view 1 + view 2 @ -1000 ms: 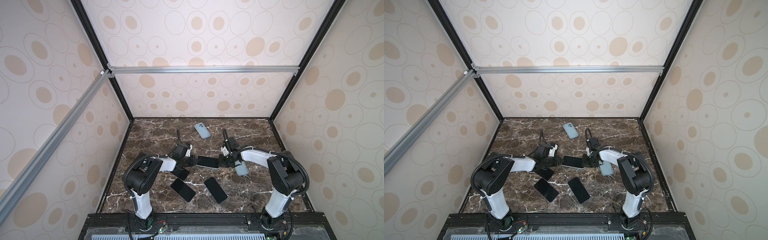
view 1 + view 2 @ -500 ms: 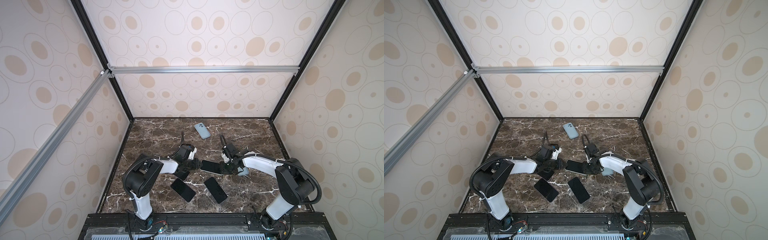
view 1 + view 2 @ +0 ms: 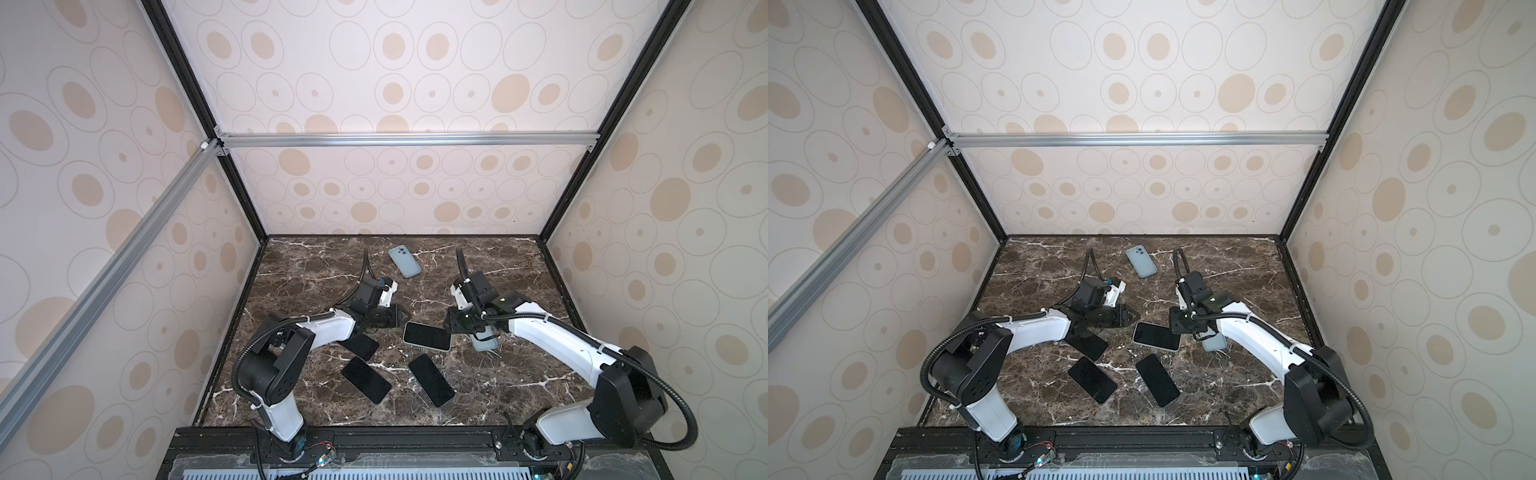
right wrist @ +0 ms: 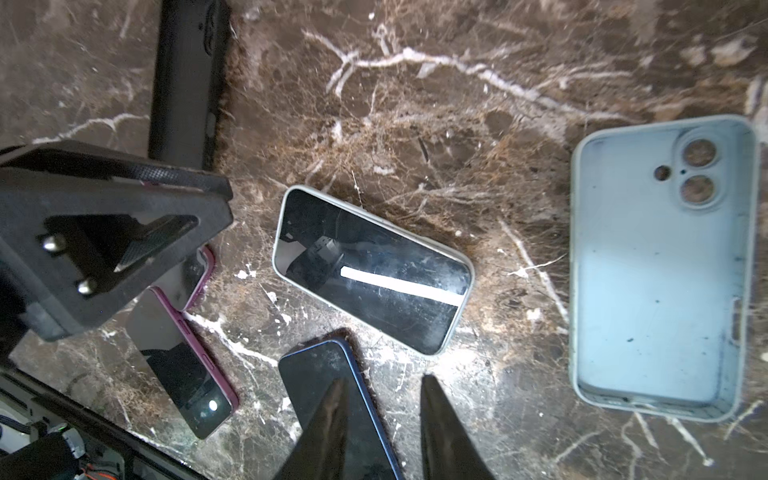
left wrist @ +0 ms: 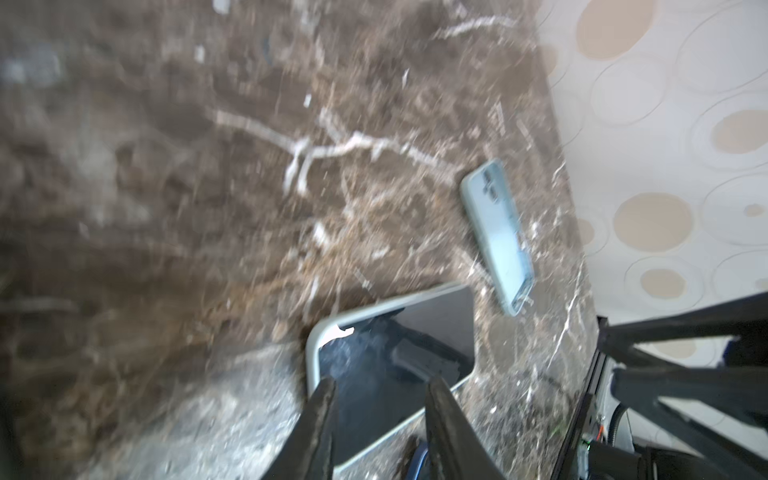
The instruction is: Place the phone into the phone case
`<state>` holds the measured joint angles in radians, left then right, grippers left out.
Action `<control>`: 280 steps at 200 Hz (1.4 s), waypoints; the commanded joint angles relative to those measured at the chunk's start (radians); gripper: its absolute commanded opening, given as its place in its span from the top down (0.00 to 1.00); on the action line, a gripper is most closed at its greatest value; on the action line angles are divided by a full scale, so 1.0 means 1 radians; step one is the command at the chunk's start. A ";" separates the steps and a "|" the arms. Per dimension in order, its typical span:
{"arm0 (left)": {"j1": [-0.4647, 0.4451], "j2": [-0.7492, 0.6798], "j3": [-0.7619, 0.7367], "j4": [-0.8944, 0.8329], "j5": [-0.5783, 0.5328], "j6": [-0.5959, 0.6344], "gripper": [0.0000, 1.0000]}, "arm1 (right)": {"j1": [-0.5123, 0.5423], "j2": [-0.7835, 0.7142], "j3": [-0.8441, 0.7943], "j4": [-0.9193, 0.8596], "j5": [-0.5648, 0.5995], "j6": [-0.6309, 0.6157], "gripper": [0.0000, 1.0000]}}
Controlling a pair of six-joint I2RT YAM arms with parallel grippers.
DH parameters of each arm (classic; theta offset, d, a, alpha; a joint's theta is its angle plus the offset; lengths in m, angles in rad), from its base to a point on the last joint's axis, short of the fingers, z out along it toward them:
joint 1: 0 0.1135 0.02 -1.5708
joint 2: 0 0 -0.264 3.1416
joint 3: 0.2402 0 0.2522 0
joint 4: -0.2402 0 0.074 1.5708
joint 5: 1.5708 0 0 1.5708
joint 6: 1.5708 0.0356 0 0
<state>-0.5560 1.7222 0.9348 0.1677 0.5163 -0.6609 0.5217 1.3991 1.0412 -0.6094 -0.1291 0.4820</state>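
The brown marble tabletop (image 3: pixel 311 270) carries a white-rimmed phone (image 3: pixel 427 336) face up at centre, an empty blue case (image 4: pixel 660 266) beside it, a pink phone (image 4: pixel 183 353), a navy phone (image 4: pixel 332 399), a third phone (image 3: pixel 361 345), and a rear case (image 3: pixel 404 261) lying back up.

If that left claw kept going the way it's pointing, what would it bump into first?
Most likely the pale-rimmed phone, lying screen-up just ahead of the left gripper; its height above the phone is unclear.

Robot lab test cell, by the look of it. Booth built from black frame posts (image 3: pixel 192 83) + alu bars (image 3: pixel 407 139), walls (image 3: pixel 415 54) papered w/ beige ovals, marble-look top (image 3: pixel 519 374). L arm (image 3: pixel 328 332) & R arm (image 3: pixel 552 345) bolted to front rail (image 3: pixel 415 436). Phones (image 3: pixel 430 384) lie scattered on top.
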 commanded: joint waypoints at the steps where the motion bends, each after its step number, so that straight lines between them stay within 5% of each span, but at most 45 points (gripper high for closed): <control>1: 0.005 -0.014 0.081 -0.028 -0.019 0.030 0.63 | -0.009 -0.069 -0.003 0.046 0.032 -0.021 0.65; 69: 0.005 -0.049 0.101 -0.113 -0.110 0.253 0.61 | -0.011 -0.205 -0.047 0.161 0.113 -0.057 0.58; 140: 0.005 -0.201 0.077 -0.115 -0.167 0.441 0.55 | -0.010 -0.215 -0.039 0.097 0.091 -0.044 0.55; 203: 0.001 -0.159 0.044 -0.194 -0.116 0.378 0.50 | -0.023 -0.168 -0.083 0.064 0.122 -0.024 0.61; 280: -0.003 0.023 0.101 -0.258 -0.052 0.340 0.52 | -0.121 0.110 -0.057 0.091 -0.079 0.014 0.69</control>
<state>-0.5571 1.7317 0.9897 -0.0544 0.4355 -0.3038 0.4019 1.4754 0.9661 -0.5087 -0.1455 0.4736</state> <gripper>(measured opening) 0.484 0.321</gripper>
